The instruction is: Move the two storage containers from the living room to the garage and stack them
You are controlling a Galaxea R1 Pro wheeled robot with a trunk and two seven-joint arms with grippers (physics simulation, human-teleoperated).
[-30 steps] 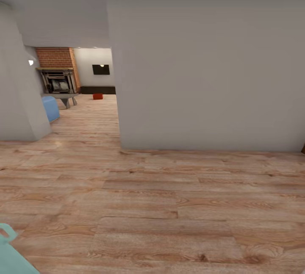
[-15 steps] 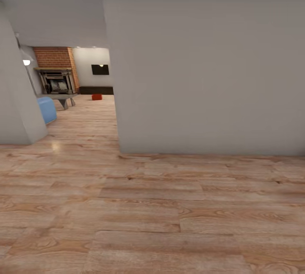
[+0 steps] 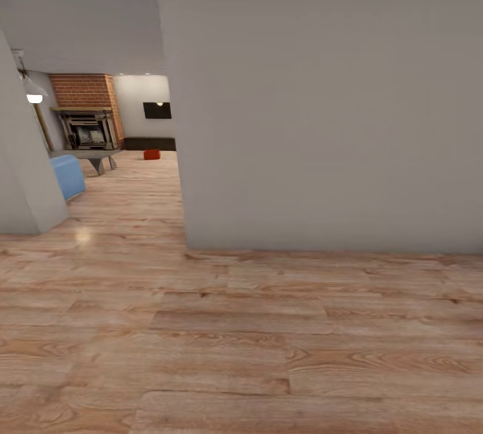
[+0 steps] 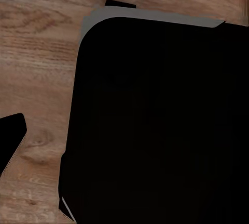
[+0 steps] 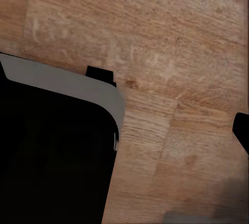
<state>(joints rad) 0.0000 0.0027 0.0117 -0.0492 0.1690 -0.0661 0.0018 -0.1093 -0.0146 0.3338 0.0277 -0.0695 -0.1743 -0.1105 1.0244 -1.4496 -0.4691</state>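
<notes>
Far off, through the opening on the left, lies the living room with its brick fireplace (image 3: 87, 127) and black TV (image 3: 157, 110). One small orange-red storage container (image 3: 151, 154) sits there on the wood floor, in front of the dark low bench (image 3: 149, 143). A single dark fingertip (image 4: 11, 136) of my left gripper shows over the planks, and another dark fingertip (image 5: 241, 132) belongs to my right gripper. Neither has anything by it. The garage is out of view.
A broad white wall (image 3: 322, 105) stands close ahead, its corner at the opening. A second wall (image 3: 20, 179) bounds the passage on the left. A blue seat (image 3: 67, 176) and a grey table (image 3: 94, 155) stand beyond. My dark base (image 4: 155, 120) sits over the light wood floor (image 3: 241, 340).
The whole head view has shifted, so the camera moved: the wall corner sits further left and lower. A pale teal object at the lower left corner has left the picture.
</notes>
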